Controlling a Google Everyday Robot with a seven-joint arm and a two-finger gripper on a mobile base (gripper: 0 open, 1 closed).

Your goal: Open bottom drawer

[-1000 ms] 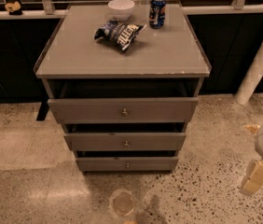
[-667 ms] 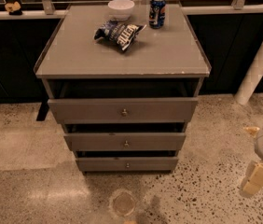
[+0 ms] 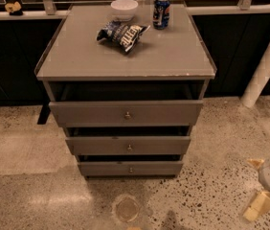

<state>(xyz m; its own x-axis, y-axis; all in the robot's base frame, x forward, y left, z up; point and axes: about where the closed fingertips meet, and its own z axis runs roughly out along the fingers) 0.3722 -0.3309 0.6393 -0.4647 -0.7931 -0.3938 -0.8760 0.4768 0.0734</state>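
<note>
The bottom drawer [image 3: 149,168] is the lowest of three grey fronts on the grey cabinet [image 3: 77,61]. It has a small round metal knob [image 3: 130,169]. A dark gap shows above its front, and it sits further back than the two fronts above it. My gripper [image 3: 255,186] is low at the right edge of the view, over the floor. It is well to the right of the drawer and apart from it. Its two tan fingers [image 3: 258,206] are spread and hold nothing.
On the cabinet top lie a chip bag [image 3: 121,33], a white bowl [image 3: 124,8] and a blue can [image 3: 162,12]. A white post [image 3: 268,61] slants at the right. A round floor fitting [image 3: 126,208] lies in front of the cabinet. The floor is speckled terrazzo.
</note>
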